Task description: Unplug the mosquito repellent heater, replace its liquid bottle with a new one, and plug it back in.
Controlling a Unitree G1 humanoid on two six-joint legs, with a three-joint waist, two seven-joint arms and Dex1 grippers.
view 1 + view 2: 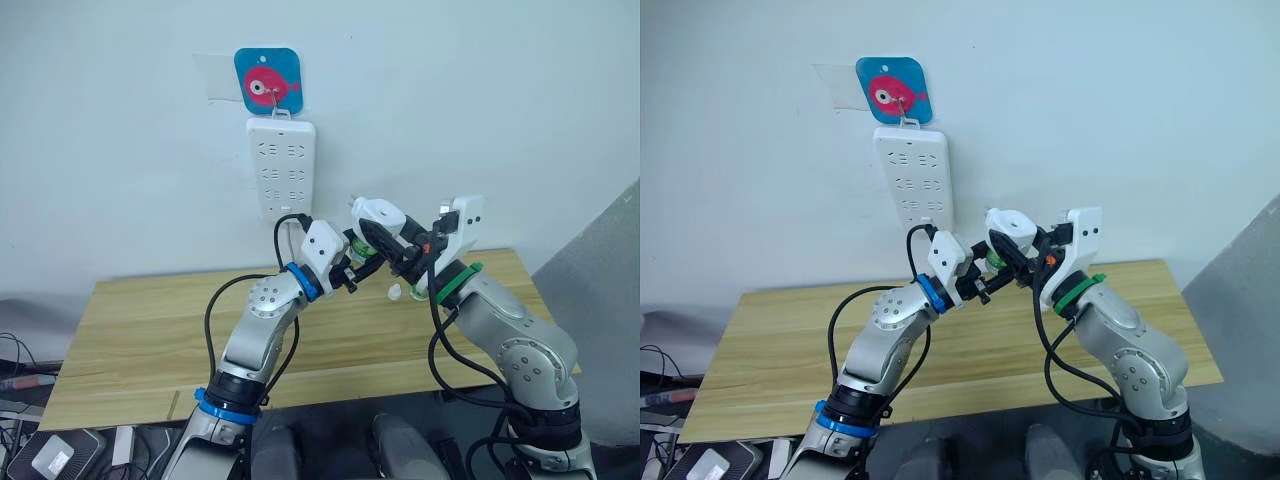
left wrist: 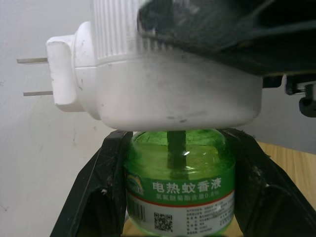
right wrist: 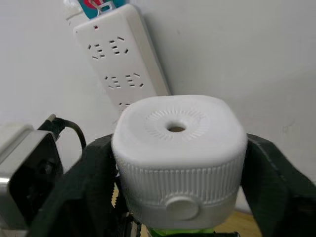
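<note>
The white mosquito repellent heater (image 3: pixel 177 148) hangs in the air in front of the wall, hole upward and prongs free of any socket. My right gripper (image 1: pixel 374 232) is shut on its sides. Under it is a small green bottle (image 2: pixel 180 187) with a dark wick and no cap, its neck up inside the heater's underside. My left gripper (image 1: pixel 356 264) is shut on this bottle from both sides. I cannot tell whether it is the old bottle or the new one.
A long white power strip (image 1: pixel 281 165) hangs on the wall from a blue fish hook (image 1: pixel 268 80), just above and left of the grippers. On the wooden table (image 1: pixel 150 330), a small white piece (image 1: pixel 394 292) and something green (image 1: pixel 417 294) lie below the right arm.
</note>
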